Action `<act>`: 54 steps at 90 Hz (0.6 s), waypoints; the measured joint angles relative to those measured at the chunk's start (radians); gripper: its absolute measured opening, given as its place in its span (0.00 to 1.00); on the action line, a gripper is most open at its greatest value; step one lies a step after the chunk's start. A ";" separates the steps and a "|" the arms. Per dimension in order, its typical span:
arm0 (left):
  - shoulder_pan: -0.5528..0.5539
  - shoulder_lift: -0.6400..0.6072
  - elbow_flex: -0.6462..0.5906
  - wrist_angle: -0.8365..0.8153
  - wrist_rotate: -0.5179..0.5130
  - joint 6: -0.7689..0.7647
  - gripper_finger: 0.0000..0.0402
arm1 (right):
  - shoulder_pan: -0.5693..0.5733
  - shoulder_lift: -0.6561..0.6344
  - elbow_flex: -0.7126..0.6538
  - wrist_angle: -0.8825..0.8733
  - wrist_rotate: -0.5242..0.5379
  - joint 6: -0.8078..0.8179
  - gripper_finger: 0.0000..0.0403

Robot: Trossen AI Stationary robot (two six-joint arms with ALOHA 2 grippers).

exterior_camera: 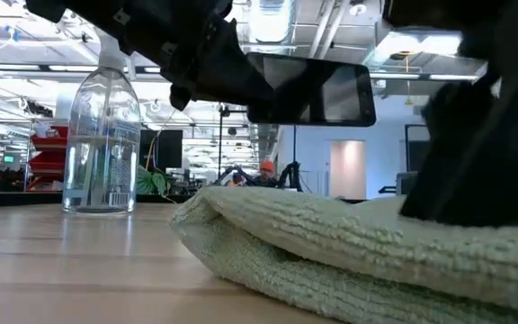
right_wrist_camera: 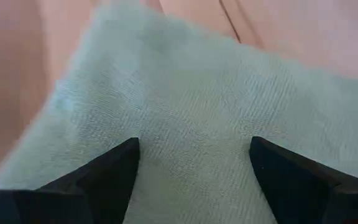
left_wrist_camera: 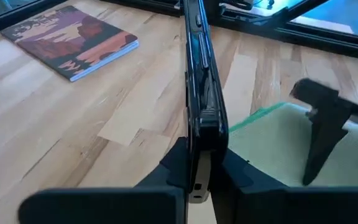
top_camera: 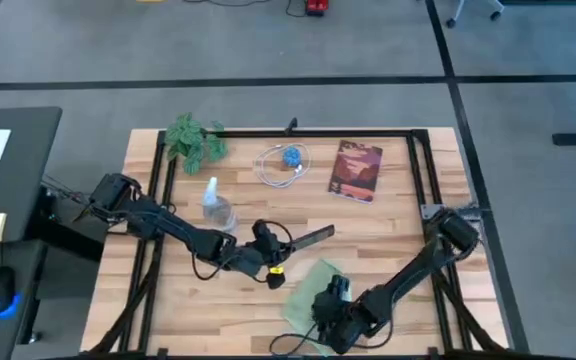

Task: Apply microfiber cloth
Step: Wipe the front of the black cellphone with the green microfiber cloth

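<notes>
- Bright ceiling lights [exterior_camera: 268,27] shine in the room behind the left pincer [exterior_camera: 241,85].
- The cloth [right_wrist_camera: 191,106] just past the right pincer [right_wrist_camera: 194,162] looks soft and blurry.
- The spray bottle [exterior_camera: 103,144] shows little glints.

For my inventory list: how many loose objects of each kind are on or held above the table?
Microfiber cloth: 1
Phone, held in the left tool: 1
Spray bottle: 1
Book: 1
Artificial plant: 1
Coiled cable: 1
Blue ball: 1
Total: 7
</notes>
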 joint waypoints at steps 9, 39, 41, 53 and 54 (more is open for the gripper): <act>0.000 0.000 0.000 -0.003 -0.005 -0.005 0.03 | 0.009 0.015 0.004 -0.041 0.019 0.073 0.53; 0.002 0.000 0.000 -0.006 -0.008 -0.013 0.03 | 0.061 -0.057 -0.006 -0.487 0.143 0.206 0.03; 0.002 0.000 0.000 -0.007 -0.008 -0.016 0.03 | 0.065 -0.071 -0.006 -0.523 0.171 0.229 0.03; 0.002 0.000 0.000 -0.008 -0.008 -0.039 0.03 | 0.105 -0.160 -0.004 -0.706 0.427 0.388 0.01; 0.002 0.000 0.000 -0.008 -0.008 -0.041 0.03 | 0.109 -0.165 -0.004 -0.716 0.454 0.401 0.01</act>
